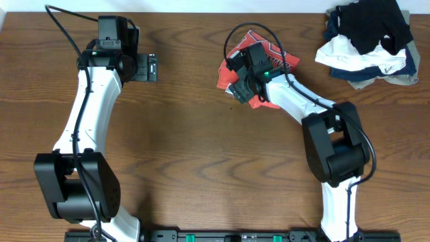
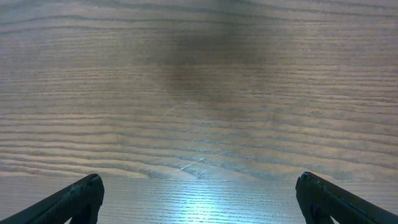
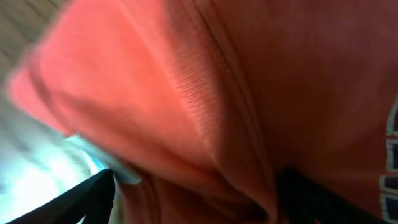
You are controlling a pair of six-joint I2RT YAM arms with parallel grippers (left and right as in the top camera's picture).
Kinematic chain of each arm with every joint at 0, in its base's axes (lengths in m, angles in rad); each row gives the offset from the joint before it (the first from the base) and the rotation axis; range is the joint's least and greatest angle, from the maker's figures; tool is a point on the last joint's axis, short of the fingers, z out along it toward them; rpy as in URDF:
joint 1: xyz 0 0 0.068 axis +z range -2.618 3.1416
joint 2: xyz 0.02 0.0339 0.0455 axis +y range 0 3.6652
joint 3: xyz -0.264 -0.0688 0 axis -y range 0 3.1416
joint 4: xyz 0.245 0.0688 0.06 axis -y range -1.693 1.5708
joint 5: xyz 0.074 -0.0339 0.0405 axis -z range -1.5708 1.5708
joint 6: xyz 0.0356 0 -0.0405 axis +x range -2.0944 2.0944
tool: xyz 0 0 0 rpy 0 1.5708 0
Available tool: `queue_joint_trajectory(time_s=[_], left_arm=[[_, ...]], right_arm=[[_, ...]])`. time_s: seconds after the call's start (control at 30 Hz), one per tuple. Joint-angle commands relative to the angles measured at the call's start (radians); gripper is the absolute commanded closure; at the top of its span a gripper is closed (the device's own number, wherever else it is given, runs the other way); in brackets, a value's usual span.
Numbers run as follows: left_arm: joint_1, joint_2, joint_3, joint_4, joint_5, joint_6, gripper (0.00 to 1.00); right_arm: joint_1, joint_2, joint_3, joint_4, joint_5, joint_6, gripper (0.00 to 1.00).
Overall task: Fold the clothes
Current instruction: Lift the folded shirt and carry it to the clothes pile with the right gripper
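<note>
Shirt: the red T-shirt (image 1: 226, 75) lies in a bunch on the far middle of the table (image 1: 201, 148), under the right arm.
Right hand: the right gripper (image 1: 238, 89) sits down on the shirt. Its fingers (image 3: 87, 199) are wide apart with red cloth bulging between them. The cloth does not look pinched.
Left hand: the left gripper (image 1: 153, 67) hangs over bare wood at the far left, well apart from the shirt. Its fingers are wide apart and hold nothing.
Step now: it looks like the shirt needs to be spread flat before any fold.
How to do it well: grab one layer at an edge or a sleeve, not a thick lump. Bring the left hand over to hold the other side. Pull both ways gently so the cloth lies smooth.
Watch out: keep away from the heap of other clothes (image 1: 369, 40) at the far right corner.
Hard to see: the right arm covers the middle of the shirt from above. The close view is blurry and all red. I cannot find the sleeves, the neck or the hem.
</note>
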Motion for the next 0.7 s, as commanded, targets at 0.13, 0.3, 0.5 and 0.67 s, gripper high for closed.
queue_joint_trajectory(time_s=[0.13,0.3,0.5,0.67], left_arm=[[0.002,0.014,-0.006,0.000,-0.001,0.006,0.00],[0.002,0.014,-0.006,0.000,-0.002,0.006,0.00],[0.002,0.014,-0.006,0.001,-0.002,0.006,0.00],[0.002,0.014,-0.006,0.001,-0.002,0.006,0.00]], right_arm=[[-0.037,0.108,-0.003,0.102,0.173,-0.027,0.16],[-0.052,0.132,-0.003,0.131,0.179,-0.026,0.92],[-0.067,0.085,0.000,0.167,0.283,0.045,0.99],[-0.081,-0.075,0.014,0.168,0.323,0.014,0.99]])
